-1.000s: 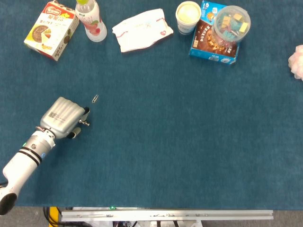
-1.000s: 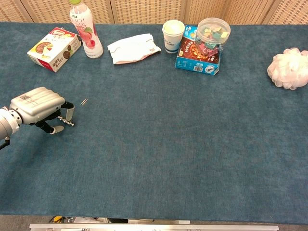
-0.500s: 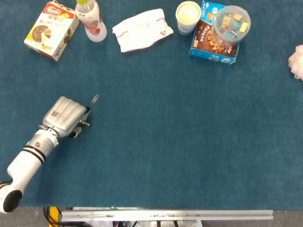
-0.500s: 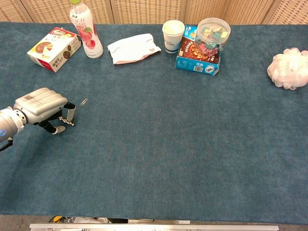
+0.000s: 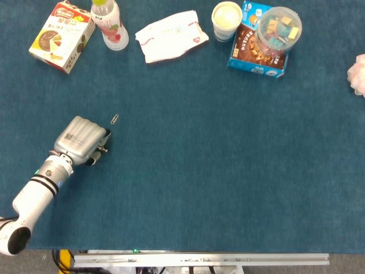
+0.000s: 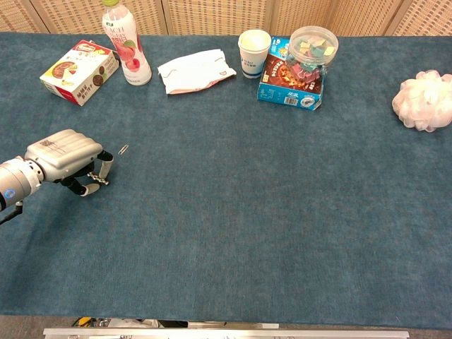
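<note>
Writing: the small black-and-white printed label (image 5: 71,137) on the back of the left hand is too small to read; the lettering on the cardboard snack box with a red and yellow front (image 5: 61,36) at the far left, on the clear bottle with a pink fruit label and pale green cap (image 5: 109,25) beside it, and on the blue cardboard biscuit box (image 5: 251,45) is too small or blurred to make out.
Paperclip: a small silver wire paperclip (image 5: 114,119), thin and bent in an elongated loop, lies flat on the dark blue felt-covered table (image 5: 217,160), at the left, just beyond the left hand's fingertips and apart from them.
Left hand: the silver metal left hand (image 5: 82,140) is over the table at the left, back upward, fingers (image 6: 104,166) curled downward with a small silver beaded chain between them; the chest view shows their tips pointing at the cloth beside the paperclip (image 6: 123,150).
Right hand: shows in neither view.
Far edge: a crumpled white cloth with pink trim (image 5: 170,35), a white paper cup (image 5: 226,19) touching the biscuit box, and a clear round plastic tub of coloured clips (image 5: 278,28) standing on that box.
Right edge: a pale pink mesh bath puff (image 6: 424,100).
</note>
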